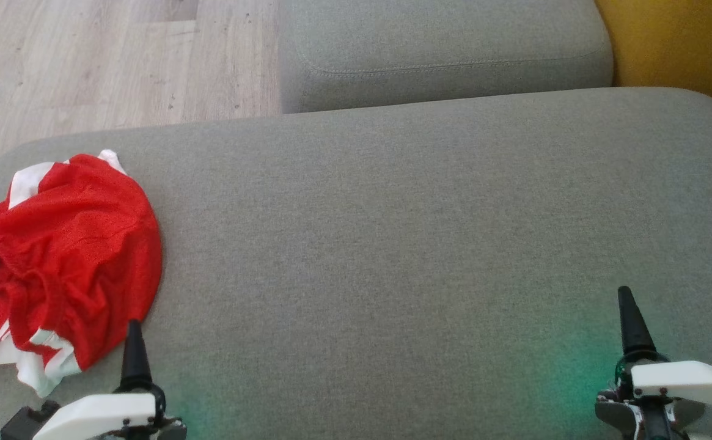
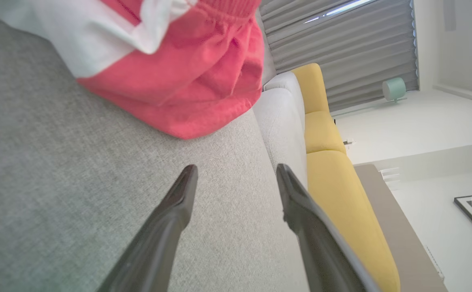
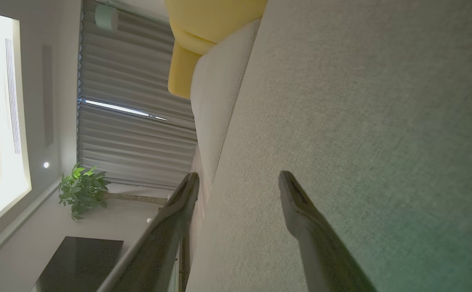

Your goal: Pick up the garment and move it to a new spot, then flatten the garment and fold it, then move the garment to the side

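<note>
While the crumpled red garment (image 1: 68, 256) lies at the left end of the grey sofa cushion (image 1: 392, 244), my left fingers (image 2: 171, 215) hover just beside it, spread and empty; my right fingers (image 3: 308, 219), also spread, sit well apart. Light, soft, floppy cloth, I judge: pinch a raised fold.

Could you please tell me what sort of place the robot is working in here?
Most likely a living room, or a mock-up of one: a grey sofa cushion, yellow cushions beside it, pleated window blinds and a potted plant.

Head camera above grey cushion (image 1: 392, 244), wrist cameras low, sharing it
</note>
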You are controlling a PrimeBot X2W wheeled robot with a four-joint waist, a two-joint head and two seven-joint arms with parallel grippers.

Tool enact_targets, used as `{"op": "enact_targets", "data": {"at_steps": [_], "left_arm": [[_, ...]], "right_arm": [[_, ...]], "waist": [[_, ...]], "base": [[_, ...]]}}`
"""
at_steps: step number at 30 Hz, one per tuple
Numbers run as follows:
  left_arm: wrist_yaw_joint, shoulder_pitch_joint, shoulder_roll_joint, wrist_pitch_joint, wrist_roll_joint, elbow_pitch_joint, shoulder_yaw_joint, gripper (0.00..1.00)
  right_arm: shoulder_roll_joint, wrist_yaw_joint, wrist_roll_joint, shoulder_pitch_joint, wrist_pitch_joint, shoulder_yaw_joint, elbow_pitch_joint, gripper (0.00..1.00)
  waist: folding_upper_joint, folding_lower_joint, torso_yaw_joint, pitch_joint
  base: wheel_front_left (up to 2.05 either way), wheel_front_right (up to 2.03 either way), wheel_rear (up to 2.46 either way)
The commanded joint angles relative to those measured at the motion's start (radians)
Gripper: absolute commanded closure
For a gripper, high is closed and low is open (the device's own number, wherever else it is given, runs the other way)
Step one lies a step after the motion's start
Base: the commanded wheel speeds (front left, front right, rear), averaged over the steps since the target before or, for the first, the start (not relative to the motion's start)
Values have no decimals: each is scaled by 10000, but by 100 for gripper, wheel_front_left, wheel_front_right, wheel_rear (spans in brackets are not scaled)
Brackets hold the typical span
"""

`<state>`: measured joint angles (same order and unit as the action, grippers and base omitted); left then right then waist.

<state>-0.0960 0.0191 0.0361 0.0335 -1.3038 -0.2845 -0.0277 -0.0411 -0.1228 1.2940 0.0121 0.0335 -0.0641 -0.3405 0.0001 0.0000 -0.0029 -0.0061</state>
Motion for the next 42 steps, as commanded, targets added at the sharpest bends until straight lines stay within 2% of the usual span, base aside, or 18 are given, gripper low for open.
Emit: {"op": "enact_targets", "data": {"at_steps": [1,10,42], "left_arm": [[17,-336,74,-113,367,405,13,0],[288,-325,80,-381,1387,692,283,0],[569,-20,102,-1302,5127,1418,625,0]], "right_arm": [[-42,-42,-344,-393,-134,137,376,0],[-45,-46,-1737,-398,-400,526,494,0],[-61,-57,-5608,-523,-1314,1490,752,0]], "waist": [[-1,0,1,-10],[-1,0,17,-26],[-1,0,-230,-193]], "base": [[0,0,0],[0,0,0],[0,0,0]]}}
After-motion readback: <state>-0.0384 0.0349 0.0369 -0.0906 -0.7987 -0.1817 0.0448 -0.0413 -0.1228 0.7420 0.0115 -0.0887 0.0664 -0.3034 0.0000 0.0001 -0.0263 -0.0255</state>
